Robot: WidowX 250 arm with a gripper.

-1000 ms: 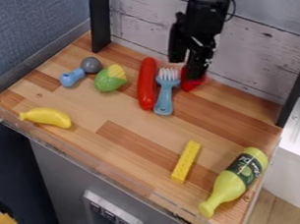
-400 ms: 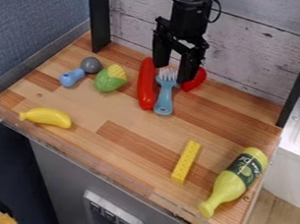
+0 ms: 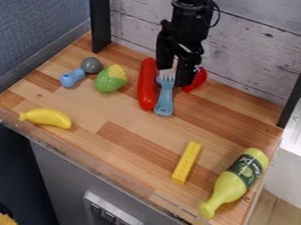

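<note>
and in the camera view, here's the black gripper [image 3: 173,77] hanging over the far middle of the board, jaws apart, one either side of the bristly end of the blue brush [image 3: 164,103]. tight spot, folks! red sausage [image 3: 147,87] right beside it on the left, red piece [image 3: 197,79] just right: off-centre jaws could snag either, and a bite on those bristles might slip or twist the handle.

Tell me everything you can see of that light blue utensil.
The utensil has a rounded blue handle and a head of pale prongs or bristles; it looks plastic. It lies on the wooden counter, head toward the back wall, close beside the long red toy. The gripper's jaws stand apart around its head; I can't tell whether they touch.
</note>
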